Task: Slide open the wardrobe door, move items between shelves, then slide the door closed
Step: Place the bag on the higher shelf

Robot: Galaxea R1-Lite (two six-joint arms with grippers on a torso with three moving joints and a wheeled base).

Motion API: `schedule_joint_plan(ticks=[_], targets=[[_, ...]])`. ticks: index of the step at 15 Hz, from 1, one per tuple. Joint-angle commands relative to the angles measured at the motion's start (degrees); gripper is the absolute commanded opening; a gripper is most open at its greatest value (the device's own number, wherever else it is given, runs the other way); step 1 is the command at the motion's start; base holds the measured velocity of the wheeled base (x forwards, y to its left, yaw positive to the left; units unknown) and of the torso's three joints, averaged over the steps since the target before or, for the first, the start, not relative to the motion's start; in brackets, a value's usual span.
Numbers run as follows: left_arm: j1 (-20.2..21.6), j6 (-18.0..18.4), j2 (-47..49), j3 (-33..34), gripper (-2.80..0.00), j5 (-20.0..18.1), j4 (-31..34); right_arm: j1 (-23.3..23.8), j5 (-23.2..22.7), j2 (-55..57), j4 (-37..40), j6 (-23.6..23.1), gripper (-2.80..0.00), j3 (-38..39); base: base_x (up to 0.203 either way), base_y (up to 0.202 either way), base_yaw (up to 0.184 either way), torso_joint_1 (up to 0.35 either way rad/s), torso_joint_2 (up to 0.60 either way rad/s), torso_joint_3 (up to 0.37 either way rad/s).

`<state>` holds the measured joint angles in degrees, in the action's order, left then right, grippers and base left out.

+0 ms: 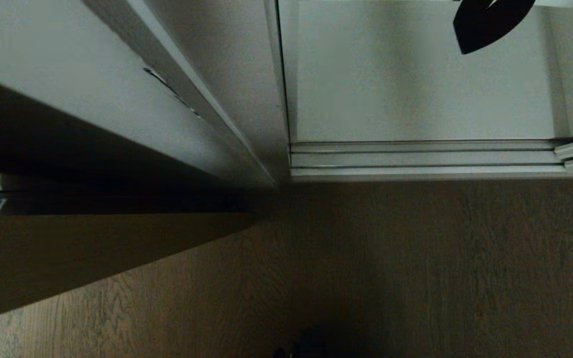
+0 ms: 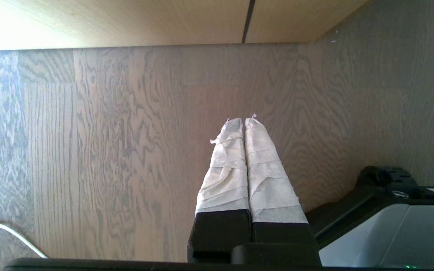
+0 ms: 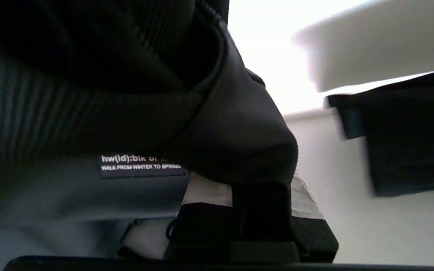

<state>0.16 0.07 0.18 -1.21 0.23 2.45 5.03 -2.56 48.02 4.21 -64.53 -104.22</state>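
My left pincer (image 2: 245, 122) is clenched on nothing, its two tape-wrapped fingers (image 2: 228, 165) pressed flat together and hanging over the wood-grain floor (image 2: 89, 150), so that arm's just parked. A thin white cable (image 2: 9, 230) curls across the floor on one side of it, and part of my own base (image 2: 390, 226), grey with black trim, shows on the other. A strip of lighter tan wood panelling (image 2: 126, 22) runs along the far edge of the floor.

From my head camera, going left to right: a dark brown panel (image 1: 67, 258) cuts in low on the left, with pale white wardrobe panels (image 1: 92, 99) slanting above it. Then comes a vertical white edge (image 1: 279, 74), and right of that the wardrobe compartment stands open, with a plain white shelf (image 1: 416, 79) running back inside it. White sliding tracks (image 1: 416, 159) run along its front edge, right above the floor. A black piece of the bag (image 1: 485, 22) pokes in at the top right, over the shelf, not touching it as far as I can see.

My right pincer (image 3: 262, 195) is gripping that black bag (image 3: 107, 94). The fabric is bunched right between the taped fingers (image 3: 303, 199) and fills most of the wrist camera; a small label with white lettering (image 3: 141, 163) sits on it. One of its black straps (image 3: 409, 139) hangs blurred off to the side, against the white inside of the wardrobe (image 3: 352, 226).
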Motion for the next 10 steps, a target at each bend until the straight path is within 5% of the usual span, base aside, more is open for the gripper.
schedule_joint_plan(ticks=[1,5,10], targets=[[0.0,0.0,0.0,0.0,-2.8,0.0,0.1,-1.8,0.2,5.0,0.3,-1.5,-2.8,-6.4,0.0,0.0,0.0,0.0,0.0,0.0],[0.0,0.0,0.0,0.0,-2.8,0.0,0.1,-7.1,4.4,9.0,-3.2,-4.3,-2.8,-6.0,0.0,0.0,0.0,0.0,0.0,0.0],[0.0,0.0,0.0,0.0,-2.8,0.0,0.0,-12.1,11.1,20.0,-23.0,-4.7,-2.8,-4.1,0.0,0.0,0.0,0.0,0.0,0.0]])
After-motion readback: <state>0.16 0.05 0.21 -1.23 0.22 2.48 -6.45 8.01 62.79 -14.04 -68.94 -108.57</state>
